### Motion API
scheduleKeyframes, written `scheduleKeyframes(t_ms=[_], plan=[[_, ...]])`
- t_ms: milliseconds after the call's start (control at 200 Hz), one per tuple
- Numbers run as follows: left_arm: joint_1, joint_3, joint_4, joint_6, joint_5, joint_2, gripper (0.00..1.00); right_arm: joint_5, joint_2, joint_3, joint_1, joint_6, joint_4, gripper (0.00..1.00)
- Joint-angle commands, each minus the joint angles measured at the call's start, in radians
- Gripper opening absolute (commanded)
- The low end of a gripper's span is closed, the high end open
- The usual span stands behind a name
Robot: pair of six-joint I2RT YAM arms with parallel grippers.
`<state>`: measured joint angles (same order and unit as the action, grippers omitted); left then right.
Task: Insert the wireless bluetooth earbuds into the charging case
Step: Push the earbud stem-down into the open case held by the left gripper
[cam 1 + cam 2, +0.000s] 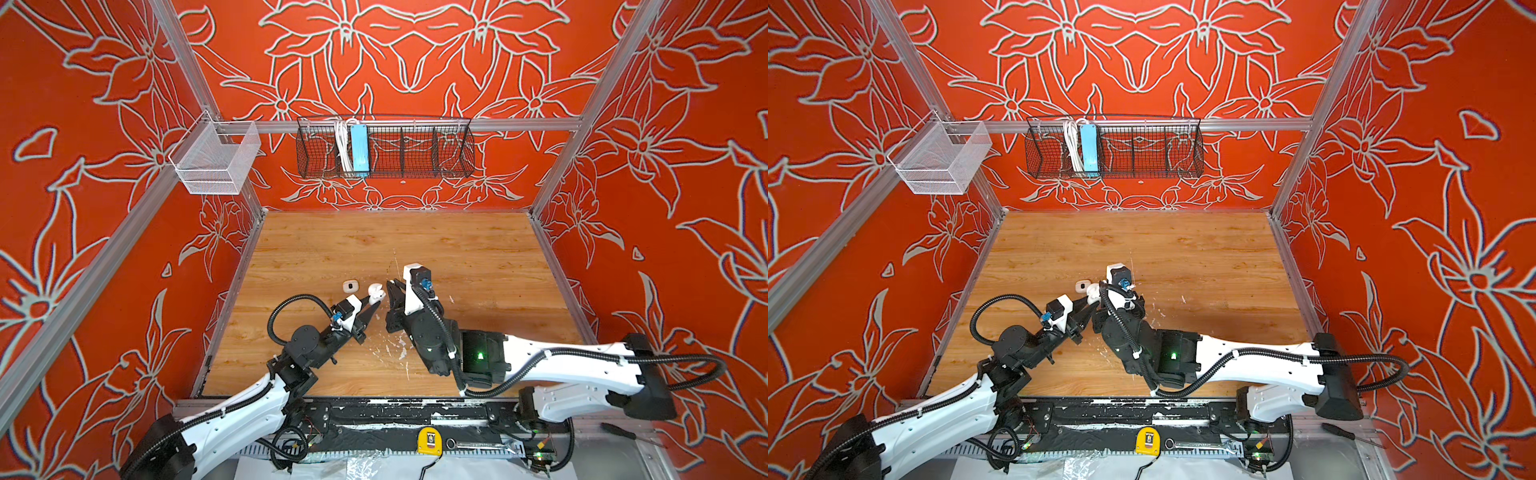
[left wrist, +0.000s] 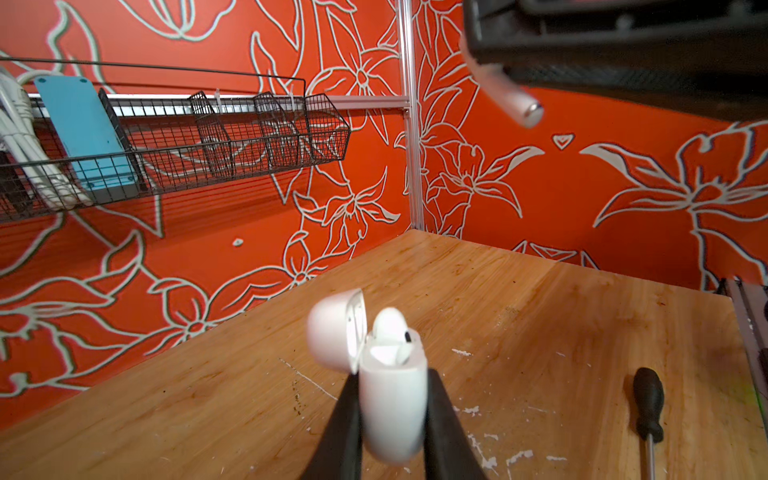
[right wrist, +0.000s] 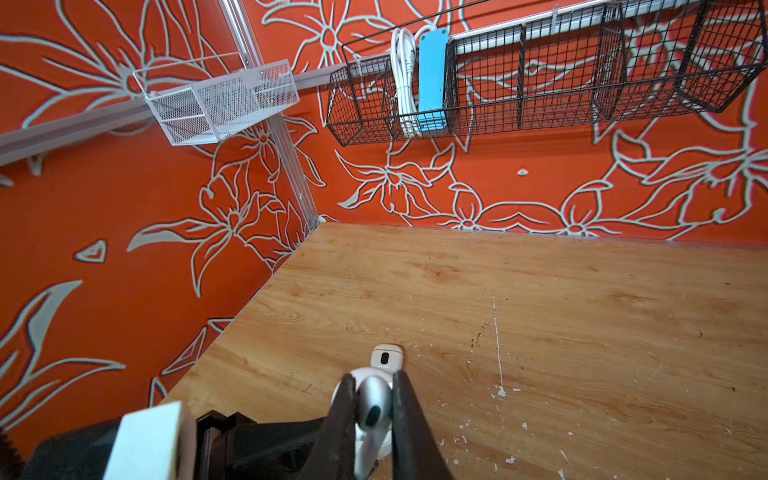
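A small white charging case (image 2: 392, 415) is pinched by its lower body between the two black fingers of the left gripper (image 2: 392, 378). This leaves its hinged lid (image 2: 332, 328) swung open and its mouth uncovered. One white earbud (image 2: 390, 328) with a dark spot already sits in a socket, and the socket beside it looks free. Gripping low on the body probably keeps the fingers clear of the opening and steadies the case as a target. The second earbud (image 3: 374, 409) is squeezed by its rounded head between the fingers of the right gripper (image 3: 372, 384), which are closed on it. Its stem (image 2: 509, 97) sticks out free, ending in a metal tip. Holding it by the head likely lets the stem go into the socket first. In a top view the right gripper (image 1: 391, 287) is at about 3 o'clock from the case (image 1: 376, 290), just beside it, and the two do not appear to touch. From the left wrist camera the stem is apart from the case mouth and not yet lined up with it. A white rounded-square box (image 1: 350, 285) with a dark oval mark rests on the wooden surface (image 1: 457, 249). It lies at about 9 o'clock from the case, near it but untouched by either gripper.
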<state>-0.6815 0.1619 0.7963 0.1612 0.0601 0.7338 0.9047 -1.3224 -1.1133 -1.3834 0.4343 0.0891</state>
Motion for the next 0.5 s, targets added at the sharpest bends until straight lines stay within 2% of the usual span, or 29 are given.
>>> scheduleKeyframes(t_ms=[0, 295, 495], plan=[[0.002, 0.032, 0.001, -0.012, -0.026, -0.004, 0.00, -0.031, -0.027, -0.026, 0.023, 0.049, -0.019, 0.00], [0.002, 0.047, -0.028, -0.023, -0.029, -0.008, 0.00, -0.156, -0.058, 0.007, 0.080, 0.092, 0.036, 0.00], [0.002, 0.044, -0.024, -0.022, -0.028, -0.013, 0.00, -0.152, -0.093, 0.008, 0.087, 0.085, 0.073, 0.00]])
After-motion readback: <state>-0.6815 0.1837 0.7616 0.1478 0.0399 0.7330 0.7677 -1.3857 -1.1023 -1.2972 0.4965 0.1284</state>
